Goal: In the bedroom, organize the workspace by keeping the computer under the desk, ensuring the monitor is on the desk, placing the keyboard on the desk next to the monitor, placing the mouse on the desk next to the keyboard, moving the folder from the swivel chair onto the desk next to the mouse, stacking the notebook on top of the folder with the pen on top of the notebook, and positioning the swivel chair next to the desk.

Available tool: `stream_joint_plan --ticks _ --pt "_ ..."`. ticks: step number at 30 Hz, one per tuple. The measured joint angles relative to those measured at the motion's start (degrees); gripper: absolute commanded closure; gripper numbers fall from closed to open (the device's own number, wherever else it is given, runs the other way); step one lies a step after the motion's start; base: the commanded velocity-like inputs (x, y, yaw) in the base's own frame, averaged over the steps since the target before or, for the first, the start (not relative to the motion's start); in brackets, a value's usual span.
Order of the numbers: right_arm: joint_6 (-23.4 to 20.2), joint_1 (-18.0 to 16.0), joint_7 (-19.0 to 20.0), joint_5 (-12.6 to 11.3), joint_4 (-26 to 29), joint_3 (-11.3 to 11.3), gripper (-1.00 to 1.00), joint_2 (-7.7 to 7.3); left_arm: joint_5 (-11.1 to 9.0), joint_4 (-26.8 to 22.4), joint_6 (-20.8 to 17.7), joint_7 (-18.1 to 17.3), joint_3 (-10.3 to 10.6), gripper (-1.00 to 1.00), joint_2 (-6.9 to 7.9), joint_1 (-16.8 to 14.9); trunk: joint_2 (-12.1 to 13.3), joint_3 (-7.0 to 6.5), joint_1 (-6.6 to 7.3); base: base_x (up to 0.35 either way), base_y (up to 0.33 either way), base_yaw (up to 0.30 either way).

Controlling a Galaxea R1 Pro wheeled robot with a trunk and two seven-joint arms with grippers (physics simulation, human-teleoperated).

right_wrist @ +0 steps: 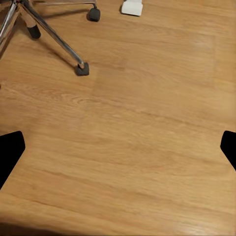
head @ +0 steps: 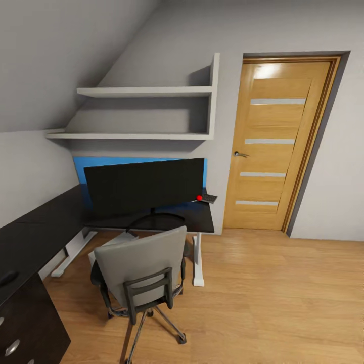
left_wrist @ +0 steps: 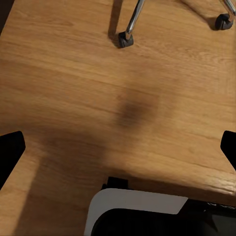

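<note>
While the robot faces the workspace from across the wood floor [head: 283,303], the entry reads: 1 monitor [head: 144,186] upright on the black desk [head: 199,217]; 1 dark keyboard-like item [head: 208,197] at the desk's far right corner, beside a red marker; 1 grey swivel chair [head: 139,263] just before the desk, its seat hidden by the backrest, so the folder cannot be confirmed. Left end effector [left_wrist: 118,152] and right end effector [right_wrist: 118,152]: each wide apart, holding nothing, aimed at floor near the chair's casters. Judged step: approach. Recommended: close in beside the chair, avoiding its legs, until the seat shows.
</note>
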State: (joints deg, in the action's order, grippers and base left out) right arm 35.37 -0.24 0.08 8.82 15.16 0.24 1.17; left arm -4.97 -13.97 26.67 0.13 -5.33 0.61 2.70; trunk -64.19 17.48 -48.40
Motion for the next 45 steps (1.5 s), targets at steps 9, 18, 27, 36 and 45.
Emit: stream_joint_plan --ticks 9,18,27,36,45 --pt "0.48 0.0 -0.15 0.22 0.37 -0.07 -1.0 -0.31 0.02 0.0 0.11 0.0 -0.01 -1.0 0.0 0.0 0.0 -0.12 0.0 0.0 0.0 -0.055" --pt "1.36 0.0 -0.16 0.28 0.49 -0.04 -1.0 -0.71 -0.02 0.01 0.18 0.0 -0.04 -1.0 0.0 -0.01 0.0 -0.64 0.0 0.0 0.0 -0.218" --pt "1.41 0.0 -0.09 0.36 0.34 0.01 -1.0 -0.72 -0.05 0.01 0.08 0.05 -0.01 -1.0 -0.08 0.0 0.0 -0.8 0.03 0.197 -0.067 -0.112" --pt "1.42 0.0 -0.24 0.26 0.47 -0.06 -1.0 -0.8 -0.05 0.02 0.0 0.02 -0.03 -1.0 -0.14 -0.01 0.0 -0.87 0.02 0.227 -0.155 -0.083" --pt "1.41 0.0 -0.24 0.29 0.34 -0.06 -1.0 -0.82 -0.05 0.0 0.0 0.0 -0.05 -1.0 -0.17 0.0 0.0 -1.04 0.0 0.017 -0.017 -0.092"
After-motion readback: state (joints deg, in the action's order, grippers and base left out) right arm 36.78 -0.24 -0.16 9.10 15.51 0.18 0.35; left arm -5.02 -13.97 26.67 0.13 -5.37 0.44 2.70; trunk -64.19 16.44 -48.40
